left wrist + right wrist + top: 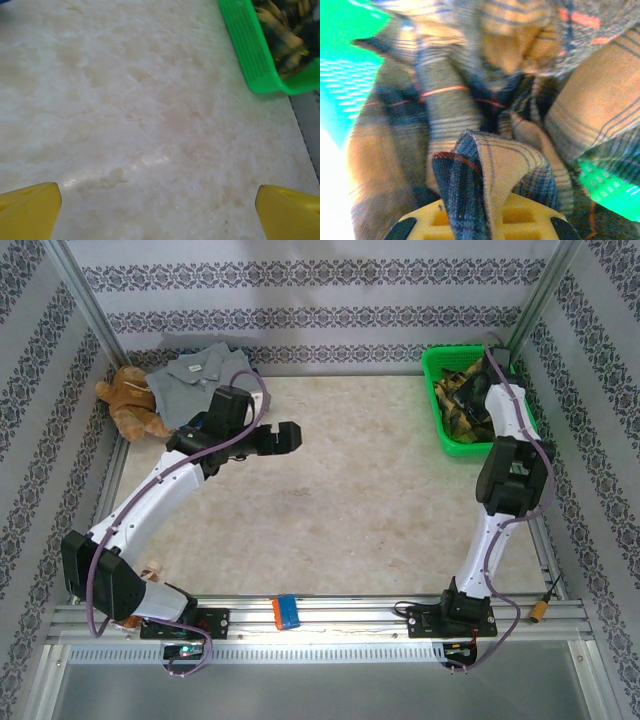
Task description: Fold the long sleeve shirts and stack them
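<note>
Clamped shut with right tool (480,217) on a raised fold of plaid shirt (445,100), down inside green basket (447,447) at far right of table (350,510); likely gripping to lift it out for folding. Moving over bare table with left tool (160,212), jaws wide apart, holding nothing. Bunched and crumpled; mustard and dark checks, thin red lines. Also spotted back left, just beside teddy bear (130,402): grey shirt (195,375).
</note>
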### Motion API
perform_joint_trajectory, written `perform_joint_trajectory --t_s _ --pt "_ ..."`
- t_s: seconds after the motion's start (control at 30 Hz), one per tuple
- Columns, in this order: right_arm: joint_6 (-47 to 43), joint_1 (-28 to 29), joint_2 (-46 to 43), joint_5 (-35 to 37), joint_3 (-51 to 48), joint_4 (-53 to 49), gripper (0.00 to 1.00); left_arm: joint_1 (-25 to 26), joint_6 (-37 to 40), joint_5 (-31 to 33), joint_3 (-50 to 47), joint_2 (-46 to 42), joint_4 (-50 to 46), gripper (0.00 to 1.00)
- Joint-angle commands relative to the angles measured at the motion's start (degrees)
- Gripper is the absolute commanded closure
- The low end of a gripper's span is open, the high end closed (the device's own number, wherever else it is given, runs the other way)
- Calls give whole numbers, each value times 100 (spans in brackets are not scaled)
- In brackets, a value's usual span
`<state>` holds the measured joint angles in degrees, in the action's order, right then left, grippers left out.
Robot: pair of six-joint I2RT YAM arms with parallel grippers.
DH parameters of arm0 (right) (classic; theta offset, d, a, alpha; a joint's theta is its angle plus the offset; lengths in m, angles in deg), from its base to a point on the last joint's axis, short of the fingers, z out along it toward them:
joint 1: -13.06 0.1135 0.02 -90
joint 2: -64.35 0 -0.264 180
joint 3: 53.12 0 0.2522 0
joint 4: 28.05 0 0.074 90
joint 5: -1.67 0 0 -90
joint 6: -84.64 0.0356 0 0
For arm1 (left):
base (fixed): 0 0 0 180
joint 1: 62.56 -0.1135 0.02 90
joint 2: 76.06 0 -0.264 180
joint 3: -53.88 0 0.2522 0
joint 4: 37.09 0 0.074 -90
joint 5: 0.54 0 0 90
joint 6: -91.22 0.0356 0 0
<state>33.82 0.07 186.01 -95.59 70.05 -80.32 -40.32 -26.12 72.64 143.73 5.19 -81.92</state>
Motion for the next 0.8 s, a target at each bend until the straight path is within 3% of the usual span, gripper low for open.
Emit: perform_joint_trajectory --t_s 0.0,0.13,0.27,0.5,0.6,0.77 --pt "556 88 -1088 -789 194 1013 100 -438 -348 -291 -200 -61 578 0" --pt "753 467 -1525 -1252 1055 1104 100 -767 -395 -544 -95 205 1012 0" --pt "1225 1125 -1464 -1910 2517 1178 100 -1003 -447 -667 511 650 1427 0" --pt "2623 2312 -120 -2550 6450 1545 100 -1642 -478 -588 2708 1361 987 0" --pt "3094 2456 -223 -2523 6418 1886 100 -1920 -510 -494 3236 1305 860 0" --pt "2720 2655 -859 -2726 5407 2104 100 -2303 -431 -224 3308 798 776 0"
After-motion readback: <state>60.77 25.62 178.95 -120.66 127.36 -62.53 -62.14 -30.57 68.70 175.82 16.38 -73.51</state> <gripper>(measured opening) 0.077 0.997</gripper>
